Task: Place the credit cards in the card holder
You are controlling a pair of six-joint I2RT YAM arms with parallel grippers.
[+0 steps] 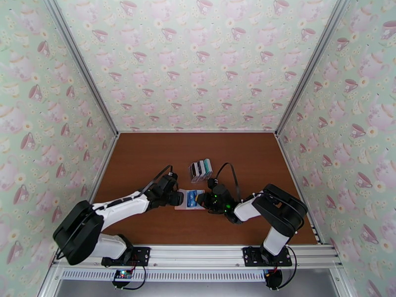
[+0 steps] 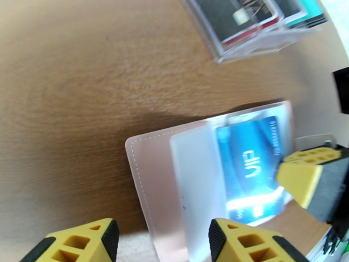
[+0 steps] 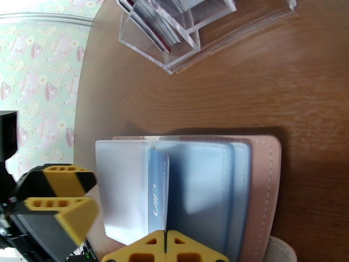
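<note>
The released left gripper (image 2: 161,228) is hovering over the card holder (image 2: 146,171)'s pink edge; the clenched right gripper (image 3: 165,241) is resting at the opposite edge.

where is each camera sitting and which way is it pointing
top external: above and behind the bases, facing down onto the table; both arms, left end effector and right end effector at the card holder.
left wrist: on the left arm, facing down at the blue card in the card holder; own end effector open, at bottom.
right wrist: on the right arm, facing the card holder from the opposite side; own end effector shut, at bottom.
shared: both wrist views catch the blue card and clear rack.
</note>
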